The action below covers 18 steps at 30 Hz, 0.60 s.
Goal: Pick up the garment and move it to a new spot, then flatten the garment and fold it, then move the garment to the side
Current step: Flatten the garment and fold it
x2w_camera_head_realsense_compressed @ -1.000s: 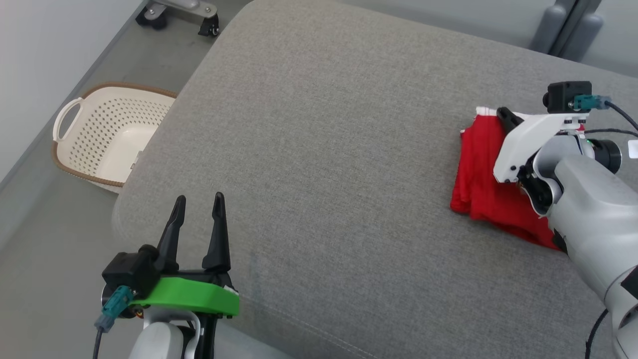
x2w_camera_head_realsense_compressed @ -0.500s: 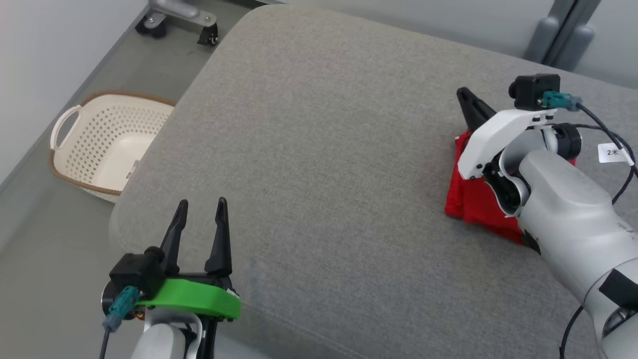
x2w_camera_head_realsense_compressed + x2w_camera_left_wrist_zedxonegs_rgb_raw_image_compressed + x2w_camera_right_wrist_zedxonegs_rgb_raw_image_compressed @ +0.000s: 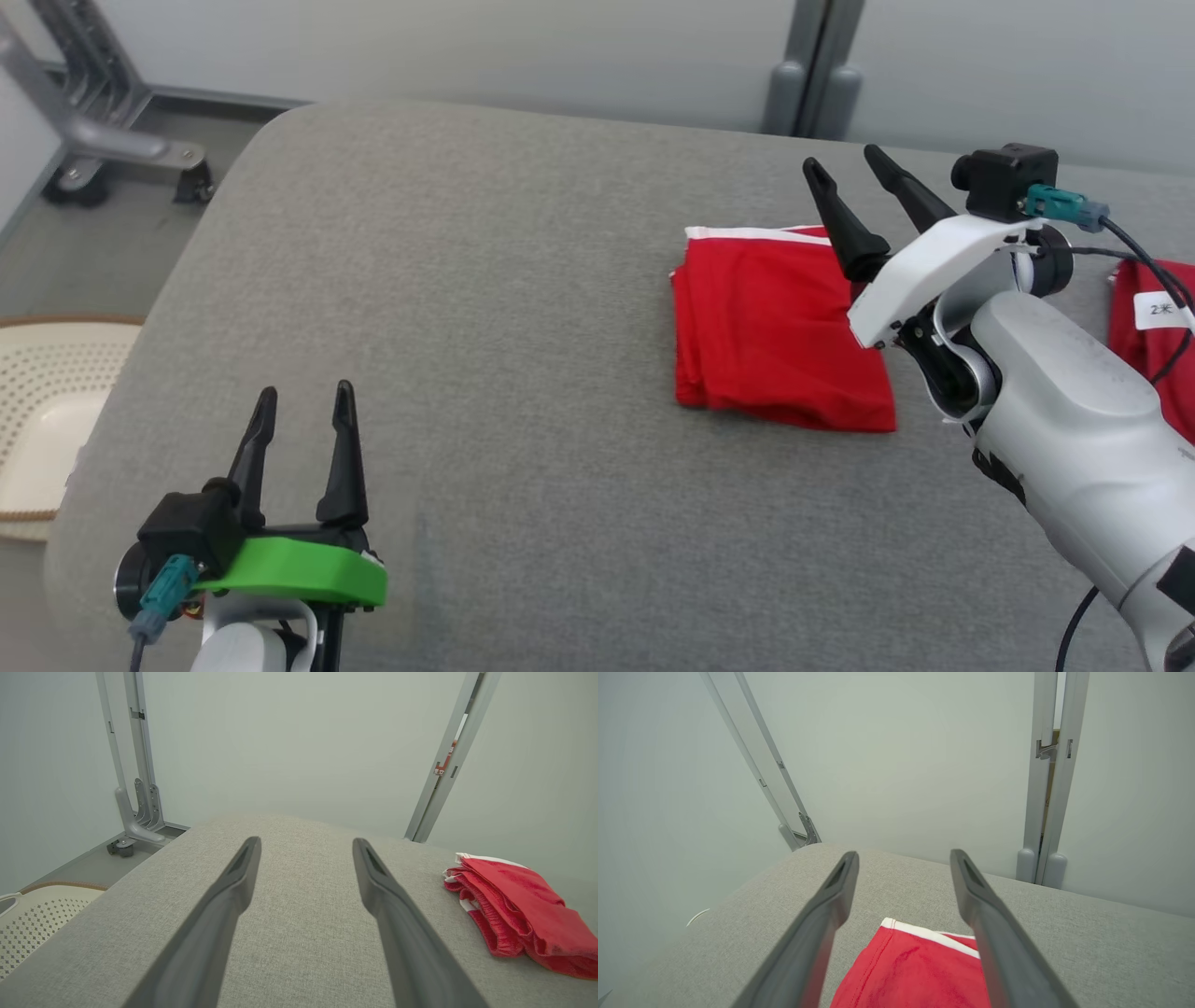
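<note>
Red folded garment (image 3: 775,327) of soft, finely ribbed knit lies on the right half of the grey woven-fabric cushion (image 3: 523,308). It is a flat, roughly square stack with a white band along its far edge. From the left wrist you see its layered, rolled edges (image 3: 514,905). Your right gripper (image 3: 842,159) sits over the garment's right side. Its two long, tapered dark fingers are spread apart with nothing between them, and the right wrist view looks past them (image 3: 903,855) down onto the red cloth (image 3: 915,970). Your left gripper (image 3: 306,390), on its bright green plastic mount, is near the cushion's front left corner, well apart from the garment. Its fingers are likewise spread and empty (image 3: 305,840). A second piece of red cloth (image 3: 1123,285) shows beyond the right arm. A cream perforated plastic basket with a brown rim (image 3: 37,420) sits on the floor to the left, beside the cushion's rounded edge.
</note>
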Motion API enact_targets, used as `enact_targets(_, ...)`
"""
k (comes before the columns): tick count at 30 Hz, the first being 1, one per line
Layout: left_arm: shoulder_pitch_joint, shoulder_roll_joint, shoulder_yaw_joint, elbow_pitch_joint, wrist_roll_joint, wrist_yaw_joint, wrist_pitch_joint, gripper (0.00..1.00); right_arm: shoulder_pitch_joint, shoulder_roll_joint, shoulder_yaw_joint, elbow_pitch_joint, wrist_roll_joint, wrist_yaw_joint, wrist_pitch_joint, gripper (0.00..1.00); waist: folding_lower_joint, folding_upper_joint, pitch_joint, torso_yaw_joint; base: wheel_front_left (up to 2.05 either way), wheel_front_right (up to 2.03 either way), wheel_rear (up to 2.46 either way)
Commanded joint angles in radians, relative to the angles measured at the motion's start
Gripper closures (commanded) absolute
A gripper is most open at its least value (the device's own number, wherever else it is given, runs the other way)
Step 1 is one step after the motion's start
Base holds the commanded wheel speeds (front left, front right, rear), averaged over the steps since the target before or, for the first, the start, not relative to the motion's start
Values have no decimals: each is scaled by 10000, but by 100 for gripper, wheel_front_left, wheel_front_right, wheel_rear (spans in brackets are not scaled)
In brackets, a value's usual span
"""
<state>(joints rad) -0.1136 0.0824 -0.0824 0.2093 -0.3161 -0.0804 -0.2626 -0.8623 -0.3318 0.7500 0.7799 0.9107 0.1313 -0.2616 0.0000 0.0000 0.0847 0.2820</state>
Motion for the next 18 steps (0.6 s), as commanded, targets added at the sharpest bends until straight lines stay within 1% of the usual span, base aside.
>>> enact_targets(1, 160, 111, 119, -64, 10, -30, -22, 0, 425, -53, -187, -370, -74, -12, -34, 0, 0, 0, -797, -1448, 0, 0, 0)
enact_targets(4, 281, 123, 241, -130, 45, -72, -22, 0, 974, -378, -826, -1151, -375, -14, -36, 0, 0, 0, -923, -1908, 0, 0, 0)
enact_targets(9, 387, 173, 459, -27, 100, -152, -20, 0, 2250, -524, -2020, -2170, -1191, -12, -37, 0, 0, 0, -973, -2451, 0, 0, 0)
enact_targets(12, 461, 145, 569, 62, 173, -166, -22, 0, 3198, -378, -2724, -2701, -1848, -12, -37, 0, 0, 0, -946, -2691, 0, 0, 0)
enact_targets(15, 432, 97, 591, 133, 224, -224, -22, 0, 4038, -130, -3548, -3174, -2502, -12, -38, 0, 0, 0, -901, -2791, 0, 0, 0)
enact_targets(18, 463, 66, 689, 178, 292, -270, -22, 0, 4973, 403, -4501, -3841, -3095, -11, -38, 0, 0, 0, -858, -2870, 0, 0, 0)
